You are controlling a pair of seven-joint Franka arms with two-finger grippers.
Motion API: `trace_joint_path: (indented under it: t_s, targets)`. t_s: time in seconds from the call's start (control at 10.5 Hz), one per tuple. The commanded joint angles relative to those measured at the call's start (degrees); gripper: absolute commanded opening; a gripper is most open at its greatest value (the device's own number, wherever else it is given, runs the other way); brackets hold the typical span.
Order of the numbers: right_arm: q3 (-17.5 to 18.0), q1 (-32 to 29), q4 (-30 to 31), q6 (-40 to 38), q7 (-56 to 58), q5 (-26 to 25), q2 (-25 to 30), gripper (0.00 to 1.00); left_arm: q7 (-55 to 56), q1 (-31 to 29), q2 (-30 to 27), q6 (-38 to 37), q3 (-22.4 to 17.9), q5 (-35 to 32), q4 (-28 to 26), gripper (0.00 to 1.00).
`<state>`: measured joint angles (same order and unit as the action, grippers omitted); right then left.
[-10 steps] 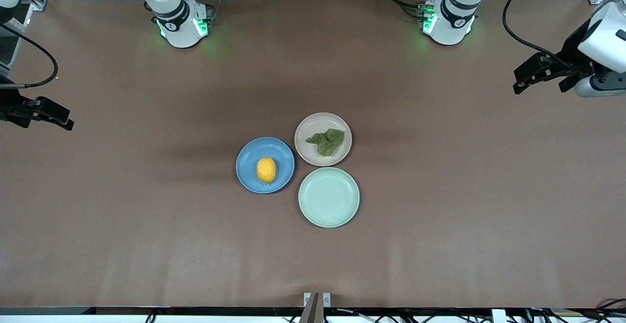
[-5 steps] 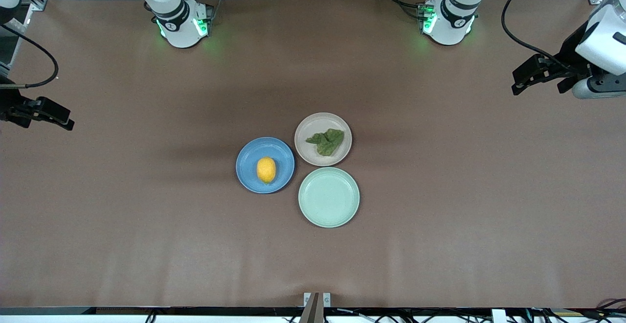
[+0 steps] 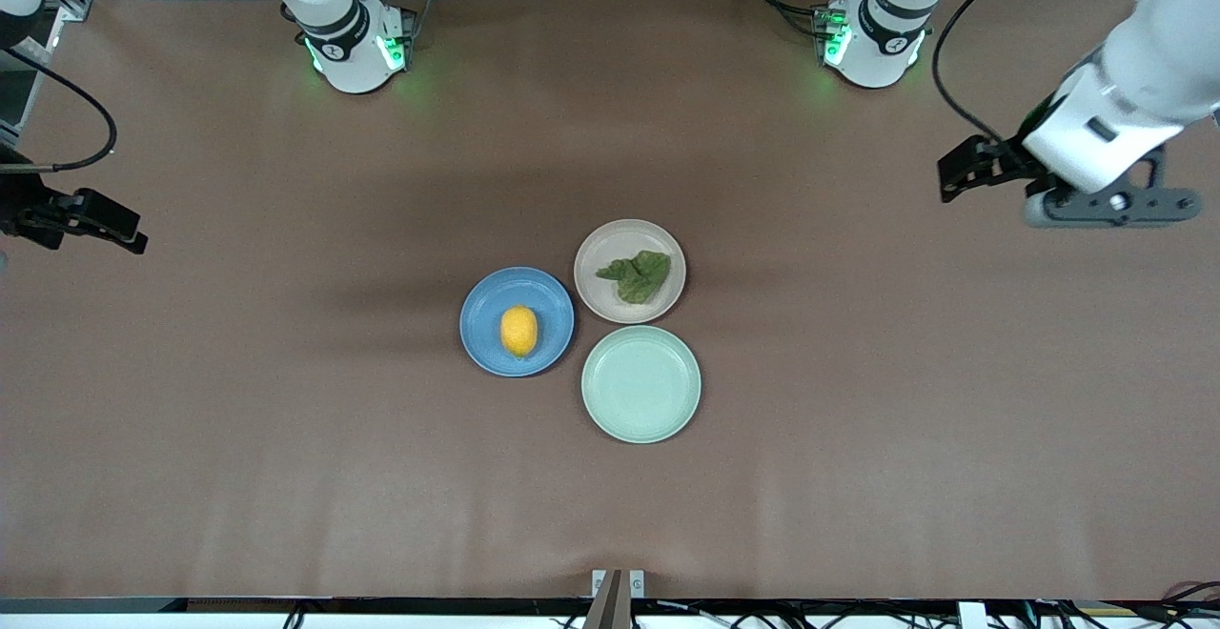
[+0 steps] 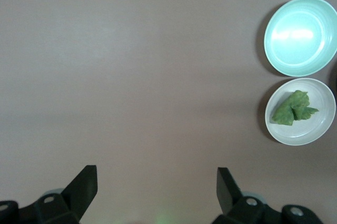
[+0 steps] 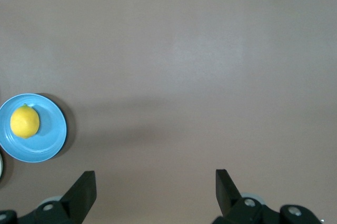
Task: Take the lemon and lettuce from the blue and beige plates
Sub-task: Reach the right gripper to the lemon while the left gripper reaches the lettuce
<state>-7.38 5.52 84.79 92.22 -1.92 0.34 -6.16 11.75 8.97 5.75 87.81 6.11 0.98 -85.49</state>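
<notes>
1. While both arms are hanging over bare desk [image 3: 858, 372], the lemon [image 3: 518, 331] is lying on the blue plate [image 3: 486, 310].
2. The lettuce [image 3: 637, 274] is lying on the beige plate [image 3: 600, 246], beside a green plate [image 3: 640, 384].
3. The left tool [image 4: 157, 187] is gaping, released, toward its arm's end.
4. The right tool [image 5: 155, 186] is gaping too, holding nothing.

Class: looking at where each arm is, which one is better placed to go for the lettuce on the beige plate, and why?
Left. The left gripper, jaws open, hangs over the left arm's end of the table, and the beige plate with the lettuce lies toward that end. The right gripper is closer to the lemon.
</notes>
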Motion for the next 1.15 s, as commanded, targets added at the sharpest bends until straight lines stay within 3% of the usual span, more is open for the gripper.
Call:
trace_joint_path:
  t_s: [0.0, 0.19, 0.57, 1.05]
  targets:
    - [2.19, 0.01, 1.6, 0.76, -3.42, 0.28, 0.18, 1.0, 6.75, 4.63, 5.03, 4.2, 2.84, 0.07, 0.5, 1.0]
    - [4.56, 0.01, 3.35, 2.95, -6.67, 0.36, -0.17, 1.0, 16.25, 9.38, 7.86, 8.07, 2.94, 0.16, 0.5, 1.0]
    - [13.69, 0.1, 10.11, 13.48, -23.87, 0.28, -3.5, 1.0, 29.78, 18.61, 14.79, 14.74, 2.85, -0.98, 0.85, 1.0]
    - [19.68, 2.29, 11.1, 25.44, -37.78, 0.1, -14.21, 1.0, 40.89, 28.11, 24.81, 29.32, 2.68, -1.77, 0.85, 1.0]
